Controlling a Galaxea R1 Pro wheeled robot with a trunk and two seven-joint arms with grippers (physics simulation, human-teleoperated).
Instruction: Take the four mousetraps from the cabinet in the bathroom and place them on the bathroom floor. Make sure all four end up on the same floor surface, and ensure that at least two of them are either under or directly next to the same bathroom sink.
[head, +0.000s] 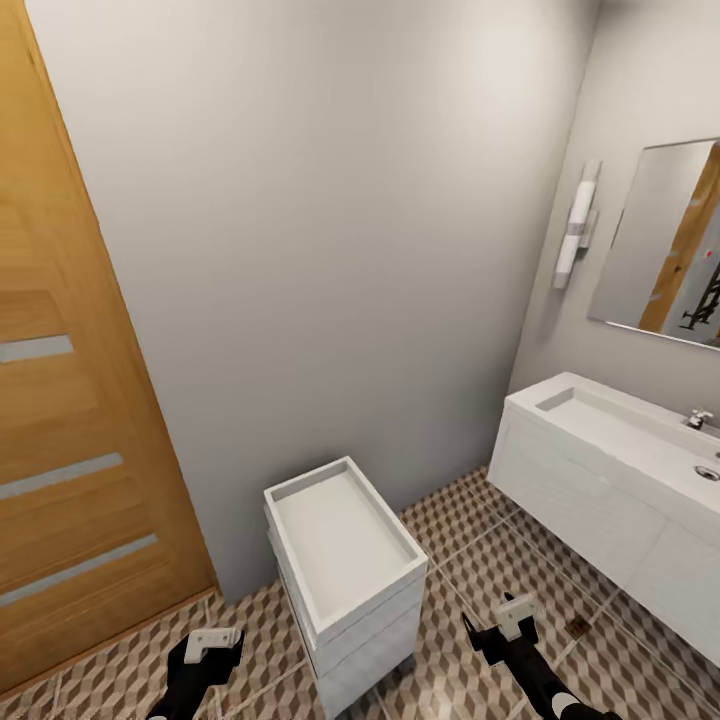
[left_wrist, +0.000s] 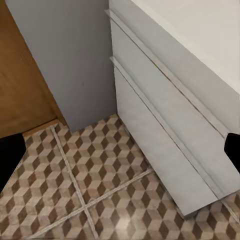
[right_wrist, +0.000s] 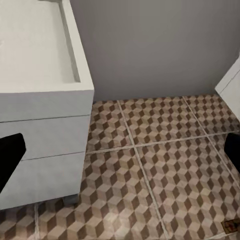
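Cabinet search, both arms lowered.
You are facing the grey wall, the wide white rectangular sink (head: 640, 440) to your right across the cube-patterned bathroom floor (head: 470, 530); left gripper (head: 212, 642) and right gripper (head: 512, 612) are hanging released, empty. Mousetraps unseen: keep turning slowly, clearing the small white drawer unit (head: 345, 560).

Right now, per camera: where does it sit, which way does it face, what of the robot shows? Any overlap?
Head: high, looking forward and down at the white drawer unit, sink and wooden door; left gripper and right gripper show low.
Left wrist: low, facing the unit's drawer fronts and bathroom floor; dark fingertips at the edges.
Right wrist: low, facing the unit and grey wall; dark fingertips.
Shared: unit and floor.
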